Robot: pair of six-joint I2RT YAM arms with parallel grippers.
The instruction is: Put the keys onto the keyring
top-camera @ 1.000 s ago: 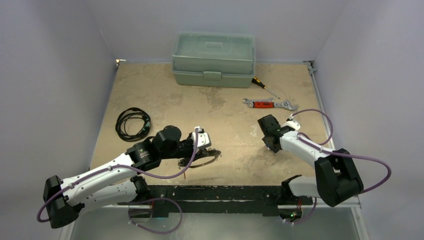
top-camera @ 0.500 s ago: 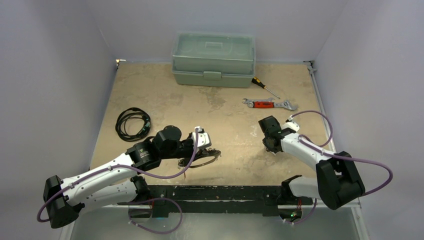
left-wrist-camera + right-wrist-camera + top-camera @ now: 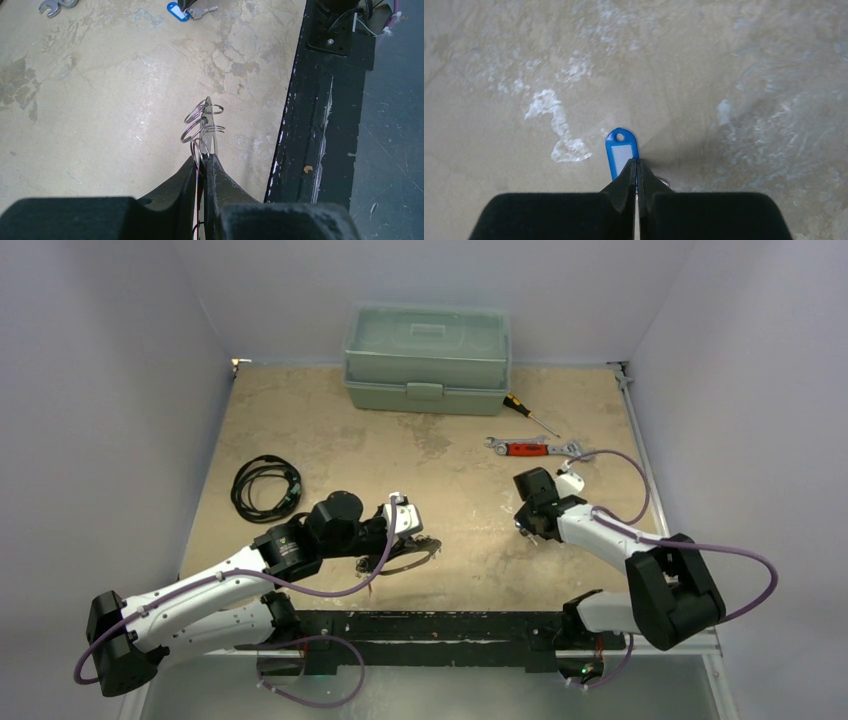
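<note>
The keyring [image 3: 202, 124] is thin silver wire with small loops bunched on it. It sits at the centre of the left wrist view, pinched between the nearly closed fingers of the left end effector [image 3: 204, 159]. The blue-tagged key [image 3: 621, 150] lies flat on the table [image 3: 749, 75], mid-frame in the right wrist view. The right end effector [image 3: 637, 167] is fully closed there, its tips touching the tag's near end.

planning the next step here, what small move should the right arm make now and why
Probably lift the right gripper straight up a little. Its jaws look closed on the near end of the blue-tagged key, which lies on the table, while the left gripper holds the keyring.
</note>
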